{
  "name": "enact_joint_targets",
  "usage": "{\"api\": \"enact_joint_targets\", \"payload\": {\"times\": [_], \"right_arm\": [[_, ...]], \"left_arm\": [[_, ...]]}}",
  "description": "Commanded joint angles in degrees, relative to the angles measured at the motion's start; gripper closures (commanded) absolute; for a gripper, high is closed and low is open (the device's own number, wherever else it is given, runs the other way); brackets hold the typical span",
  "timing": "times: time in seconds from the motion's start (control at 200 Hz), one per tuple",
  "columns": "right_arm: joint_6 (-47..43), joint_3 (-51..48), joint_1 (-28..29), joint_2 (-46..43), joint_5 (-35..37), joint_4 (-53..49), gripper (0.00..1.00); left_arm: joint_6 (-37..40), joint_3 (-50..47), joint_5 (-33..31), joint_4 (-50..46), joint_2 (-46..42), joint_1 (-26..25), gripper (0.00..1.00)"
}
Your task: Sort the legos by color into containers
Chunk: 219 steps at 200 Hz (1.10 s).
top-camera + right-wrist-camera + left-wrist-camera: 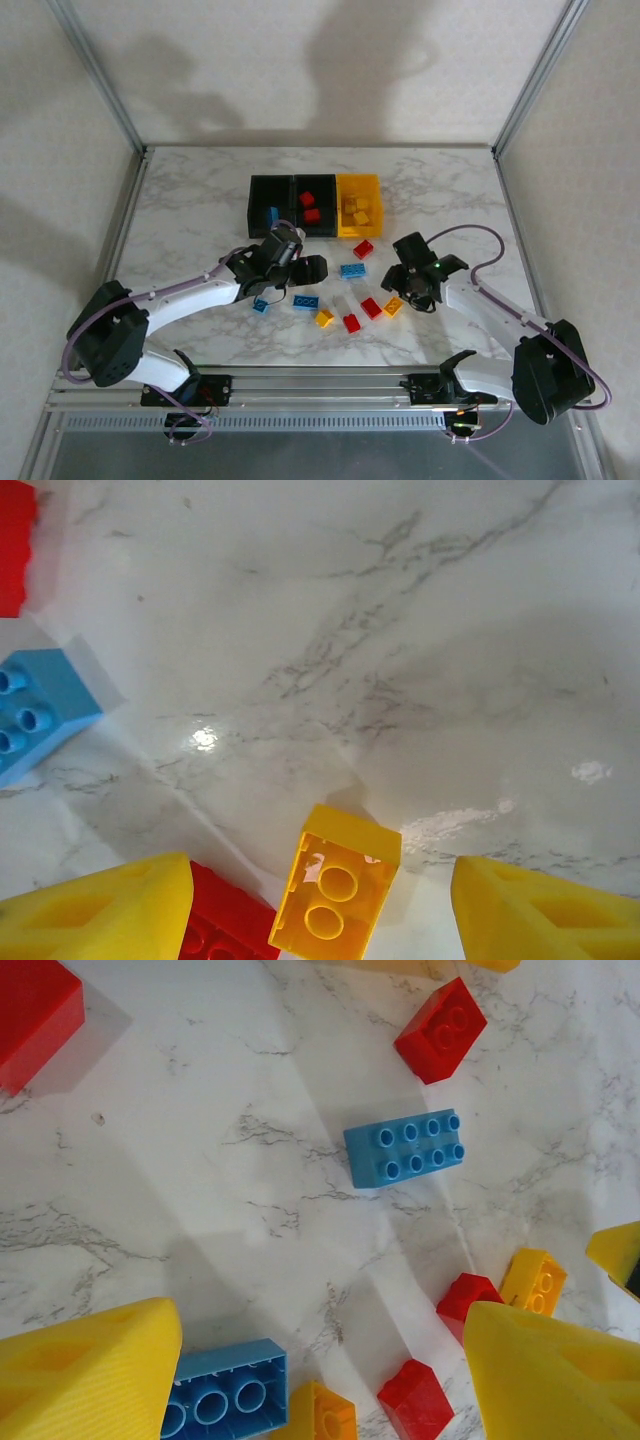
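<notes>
Ribbed yellow fingers (100, 910) of the right gripper (415, 280) are standing wide apart on either side of a glossy yellow lego (338, 890), not touching it. The left gripper (312, 268) is gaping empty. Eight studded legos are lying loose: three red, three blue, two yellow. The containers (296, 180) are holding one blue and two red; their yellows are blurring together.

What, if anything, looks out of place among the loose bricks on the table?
One blue brick lies upside down on the table, hollow tubes facing up, whereas the eight-stud blue brick farther off sits studs up. The other bricks are just scattered; nothing looks broken.
</notes>
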Motion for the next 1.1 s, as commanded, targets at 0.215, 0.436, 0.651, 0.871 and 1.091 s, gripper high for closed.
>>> {"api": "enact_joint_targets", "payload": {"times": [0.215,0.436,0.651,0.871,1.091], "right_arm": [[6.71,-2.16,4.62,7.19,-0.22,4.59,0.33],[7.24,-0.12,6.68,12.26,2.04,3.4,0.43],[5.86,3.2,6.7,10.84,5.33,0.81,0.65],[0.66,13.48,6.63,11.46,10.11,-3.45,0.66],[-7.5,29.01,4.36,19.17,12.86,-3.72,0.65]], "left_arm": [[-0.36,-0.32,-0.4,0.31,0.26,-0.37,0.26],[-0.67,-0.82,-1.1,0.05,0.06,-0.37,0.26],[-0.97,-0.39,-1.1,0.08,0.69,-0.37,0.26],[-1.36,0.11,-1.63,0.14,0.65,-0.37,0.26],[-1.67,-0.03,-3.33,-1.77,-1.61,-0.37,0.26]]}}
